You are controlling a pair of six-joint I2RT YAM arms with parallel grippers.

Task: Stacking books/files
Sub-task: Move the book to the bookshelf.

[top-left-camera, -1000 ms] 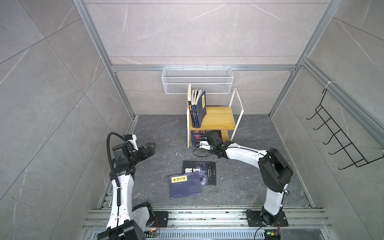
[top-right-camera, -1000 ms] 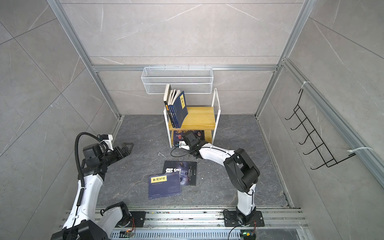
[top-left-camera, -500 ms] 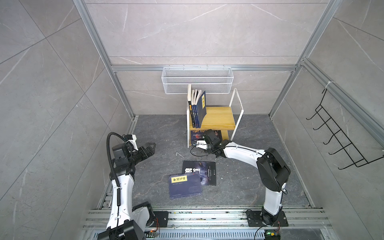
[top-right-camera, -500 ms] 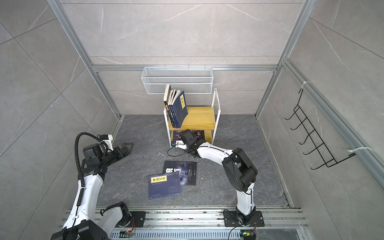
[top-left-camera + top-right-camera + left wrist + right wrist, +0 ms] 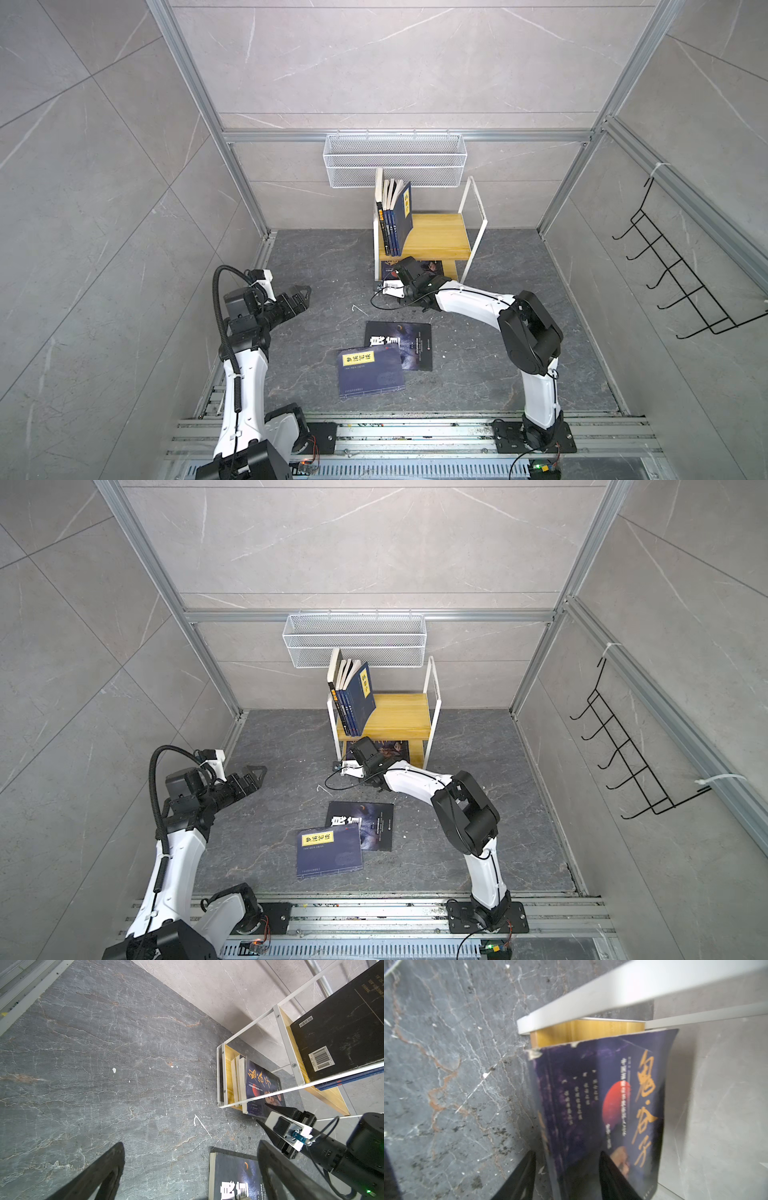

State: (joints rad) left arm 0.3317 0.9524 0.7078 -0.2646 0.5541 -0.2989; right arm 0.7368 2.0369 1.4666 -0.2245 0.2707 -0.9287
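The right end effector (image 5: 567, 1153) is at the lower shelf (image 5: 228, 1057) of a wooden rack (image 5: 440, 239), jaws part open on either side of a navy book with gold calligraphy (image 5: 602, 1095) sticking out of it; whether they press on it cannot be told. The left end effector (image 5: 302, 296) hangs wide open and empty above the grey worktop (image 5: 316, 257). More books (image 5: 392, 216) lean upright on the upper shelf (image 5: 399, 712), and on the worktop a yellow-labelled navy book (image 5: 370, 374) lies flat, overlapping a black book (image 5: 409, 340).
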